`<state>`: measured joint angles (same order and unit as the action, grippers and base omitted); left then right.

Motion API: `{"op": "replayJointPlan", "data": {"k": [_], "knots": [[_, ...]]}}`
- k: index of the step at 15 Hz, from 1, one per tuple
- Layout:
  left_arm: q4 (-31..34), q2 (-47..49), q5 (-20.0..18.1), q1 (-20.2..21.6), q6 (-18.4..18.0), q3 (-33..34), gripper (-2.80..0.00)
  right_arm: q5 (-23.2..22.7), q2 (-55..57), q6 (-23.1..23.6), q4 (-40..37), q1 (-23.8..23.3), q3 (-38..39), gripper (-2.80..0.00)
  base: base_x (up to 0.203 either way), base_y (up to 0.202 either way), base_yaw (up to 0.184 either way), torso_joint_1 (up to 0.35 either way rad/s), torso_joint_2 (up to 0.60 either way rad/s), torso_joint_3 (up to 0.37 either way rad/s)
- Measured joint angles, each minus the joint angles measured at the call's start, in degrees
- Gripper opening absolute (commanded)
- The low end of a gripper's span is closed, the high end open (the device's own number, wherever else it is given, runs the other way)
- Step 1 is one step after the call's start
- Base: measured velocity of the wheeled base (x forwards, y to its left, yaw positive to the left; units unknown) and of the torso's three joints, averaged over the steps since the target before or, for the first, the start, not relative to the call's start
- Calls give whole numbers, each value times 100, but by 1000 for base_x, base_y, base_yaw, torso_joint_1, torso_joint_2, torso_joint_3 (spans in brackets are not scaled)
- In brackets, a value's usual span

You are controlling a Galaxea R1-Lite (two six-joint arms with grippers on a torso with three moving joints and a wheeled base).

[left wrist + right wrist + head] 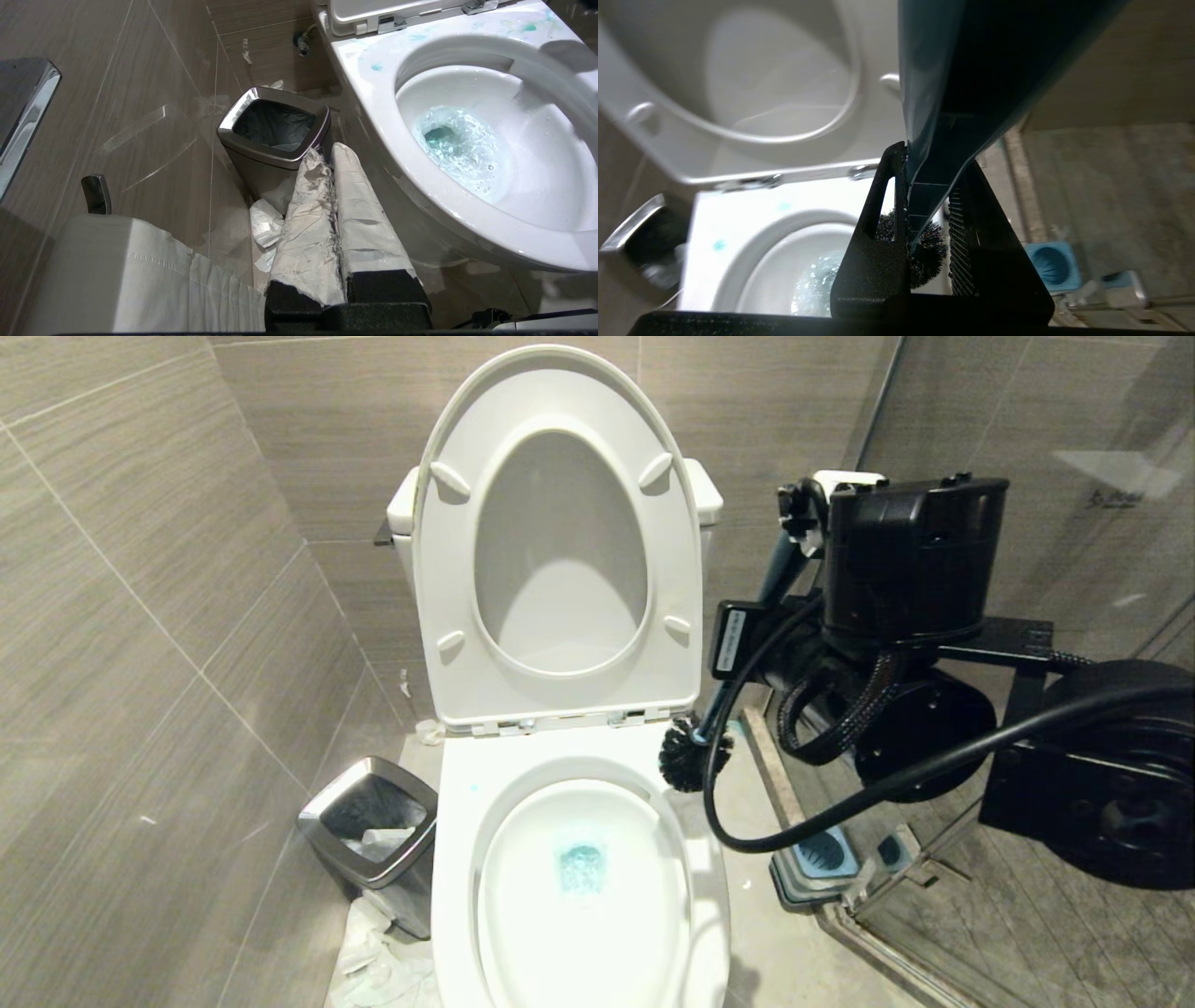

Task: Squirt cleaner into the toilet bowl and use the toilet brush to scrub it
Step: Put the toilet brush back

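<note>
- On the far left, beside the steel-rimmed dark waste bin [369, 821] and the crumpled white paper [373, 961] on the floor, my left hand [334, 154] hangs parked low, its paper-wrapped fingers pressed together on nothing.
- In the middle stands the glossy white ceramic toilet bowl [467, 859], seat and lid raised; the turquoise-blue cleaner [581, 868] pools in the water, with pale blue specks on the rim.
- To its right, my right hand [927, 224] pinches the slim teal-blue handle of the toilet brush [689, 756], whose dark bristle head hangs just off the bowl's rear right rim.
- The square blue holder [822, 854] sits empty on the floor further right.
- My judgement: I should carry the head right, away from the bowl, and lower it into the blue holder, keeping the pinch firm so the handle does not twist, then let go.
</note>
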<state>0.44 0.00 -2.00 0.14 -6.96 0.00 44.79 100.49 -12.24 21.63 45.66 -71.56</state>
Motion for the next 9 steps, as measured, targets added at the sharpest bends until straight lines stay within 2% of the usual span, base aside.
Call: {"op": "replayJointPlan", "data": {"k": [4,9], "knots": [[0,0,0,2,-1,0,-280,-54,-151,83,-7,-896,174,-280,0,0,0,0,0,0],[0,0,-1,-1,-4,0,-280,-502,-193,106,23,-1984,680,-280,0,0,0,0,0,0]]}}
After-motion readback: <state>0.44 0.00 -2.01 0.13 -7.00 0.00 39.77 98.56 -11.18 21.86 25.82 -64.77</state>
